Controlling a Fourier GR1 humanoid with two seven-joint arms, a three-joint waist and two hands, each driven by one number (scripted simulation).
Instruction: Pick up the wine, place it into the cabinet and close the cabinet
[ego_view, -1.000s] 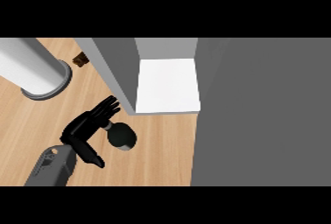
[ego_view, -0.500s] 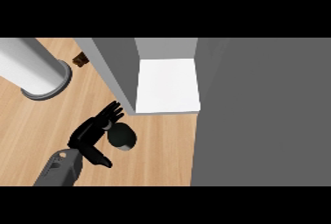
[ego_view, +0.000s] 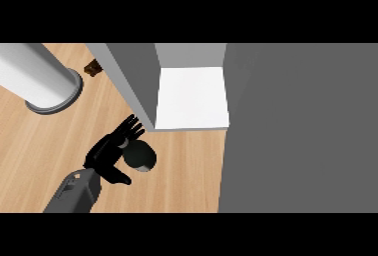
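Note:
The wine bottle (ego_view: 140, 156) stands on the wooden counter (ego_view: 44, 145), seen from above as a dark round shape with a grey cap. My left hand (ego_view: 107, 150) is pressed against its left side, open, fingers straight and pointing up toward the cabinet, thumb below the bottle. The cabinet's white inner shelf (ego_view: 193, 97) lies just above and right of the bottle. Its grey left side wall ends near my fingertips. The right hand does not show.
A large white cylinder on a grey base (ego_view: 40, 75) stands at the upper left. A small brown object (ego_view: 94, 67) sits beside the cabinet's left side wall. A broad grey surface (ego_view: 295, 125) fills the right side.
The left hand has drawn in closer to the bottle and its thumb has shifted slightly right beneath it. The bottle has stayed in place.

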